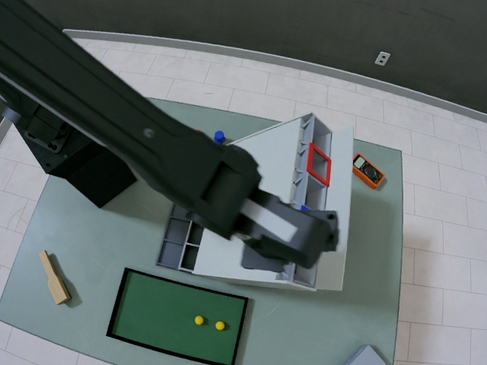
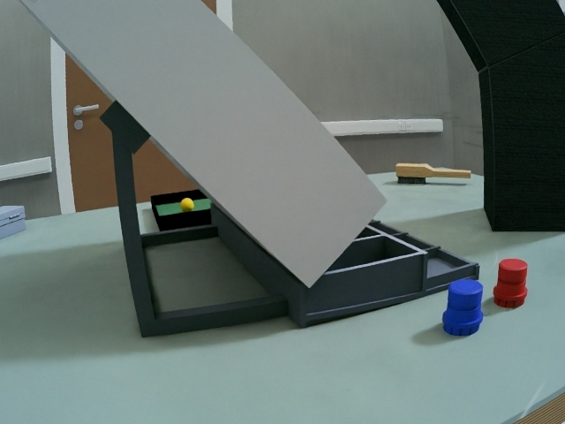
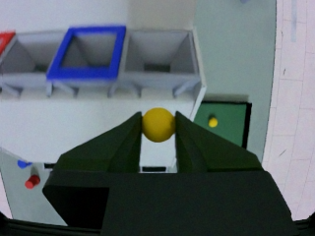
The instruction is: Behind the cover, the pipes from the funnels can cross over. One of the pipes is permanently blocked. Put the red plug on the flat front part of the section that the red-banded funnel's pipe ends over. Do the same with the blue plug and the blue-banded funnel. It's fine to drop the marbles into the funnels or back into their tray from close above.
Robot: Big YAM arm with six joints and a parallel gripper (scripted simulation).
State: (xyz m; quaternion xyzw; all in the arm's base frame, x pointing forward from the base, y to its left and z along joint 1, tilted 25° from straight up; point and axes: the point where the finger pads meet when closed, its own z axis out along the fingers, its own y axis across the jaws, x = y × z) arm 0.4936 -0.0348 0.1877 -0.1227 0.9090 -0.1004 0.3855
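Note:
My gripper (image 3: 157, 118) (image 1: 312, 240) is shut on a yellow marble (image 3: 158, 122). It hangs above the top of the sloped grey cover (image 1: 271, 165) (image 2: 219, 118), close to the row of funnels. In the wrist view the blue-banded funnel (image 3: 84, 74) is just ahead to the left and an unbanded funnel (image 3: 183, 49) just ahead to the right. The red-banded funnel (image 1: 317, 177) (image 3: 5, 39) is further along the row. The blue plug (image 2: 463, 307) (image 1: 218, 136) (image 3: 22, 163) and red plug (image 2: 510, 283) (image 3: 32, 181) stand on the table beside the dark sectioned box (image 2: 379, 262) (image 1: 176, 239).
The green marble tray (image 1: 118, 302) (image 3: 226, 110) holds two yellow marbles (image 1: 199, 320) (image 1: 219, 325). A wooden brush (image 1: 55, 278) (image 2: 428, 172), an orange multimeter (image 1: 367, 169) and a grey box (image 1: 364, 355) (image 2: 9, 219) lie near the table edges. The arm's black base (image 2: 524, 137) stands behind the plugs.

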